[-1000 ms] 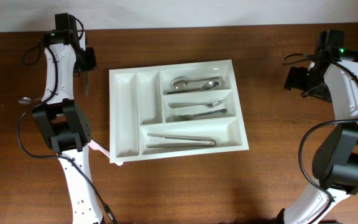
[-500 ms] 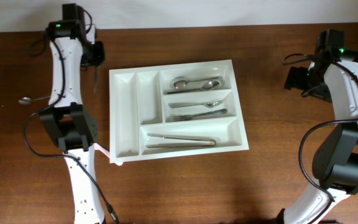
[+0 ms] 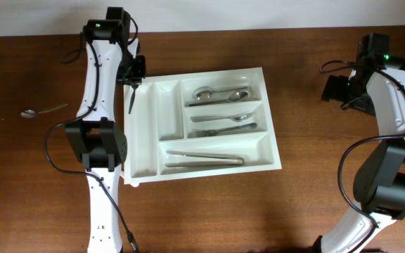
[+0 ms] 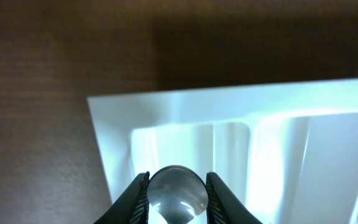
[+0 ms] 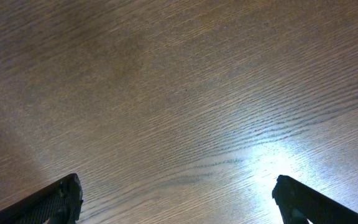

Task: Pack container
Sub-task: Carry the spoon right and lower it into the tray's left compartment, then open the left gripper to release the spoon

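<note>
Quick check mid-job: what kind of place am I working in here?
Probably a robot test bench staged as a kitchen chore, not a real kitchen: a wooden table, a white cutlery tray partly filled, and a loose spoon on the wood.

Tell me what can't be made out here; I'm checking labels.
Left wrist: bottom edge cuts off the spoon in the left gripper; only its bowl shows.
Right wrist: fingers of the right gripper run off the bottom corners.
Overhead: the tray holds long pieces too small to name.
</note>
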Controlling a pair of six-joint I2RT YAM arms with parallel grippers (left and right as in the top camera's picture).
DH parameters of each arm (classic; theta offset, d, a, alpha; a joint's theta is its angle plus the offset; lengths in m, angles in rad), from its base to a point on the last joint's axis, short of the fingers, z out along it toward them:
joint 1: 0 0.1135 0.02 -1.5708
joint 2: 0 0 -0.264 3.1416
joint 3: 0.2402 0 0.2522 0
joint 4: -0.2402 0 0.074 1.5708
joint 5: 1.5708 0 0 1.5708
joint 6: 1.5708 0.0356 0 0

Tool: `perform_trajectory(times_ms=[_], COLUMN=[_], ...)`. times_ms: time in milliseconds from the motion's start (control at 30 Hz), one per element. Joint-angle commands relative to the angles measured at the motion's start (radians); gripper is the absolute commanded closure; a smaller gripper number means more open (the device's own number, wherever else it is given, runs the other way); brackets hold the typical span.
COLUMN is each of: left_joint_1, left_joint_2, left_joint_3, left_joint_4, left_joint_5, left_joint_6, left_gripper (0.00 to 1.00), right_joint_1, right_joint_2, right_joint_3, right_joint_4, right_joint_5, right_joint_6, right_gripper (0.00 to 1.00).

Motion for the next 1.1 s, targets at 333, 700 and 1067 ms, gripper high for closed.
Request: perform_trajectory(times_ms=[333,700,1067], left_joint_1=[-0.056,-0.058,-0.058], left_joint_2=[0.002,0.002,0.002], left_joint_3=[0.015,0.015,0.015], left_joint_4=[-0.098,-0.092,-0.057], left_joint_5=[-0.011,-0.059,-0.077], left_joint_6=[-0.079,-0.079,-0.079], left_gripper=[0.92,0.78,0.51], right_joint_1=[-0.004,-0.004,-0.004], right_joint_2=[0.005,0.005,0.005], right_joint_3=[0.019,0.019,0.019], right_joint_4=[0.001,0.001,0.001], right_joint_5=[0.001,0.001,0.001], right_joint_6=[0.011,0.011,0.011], right_gripper=[0.01,0.01,0.01])
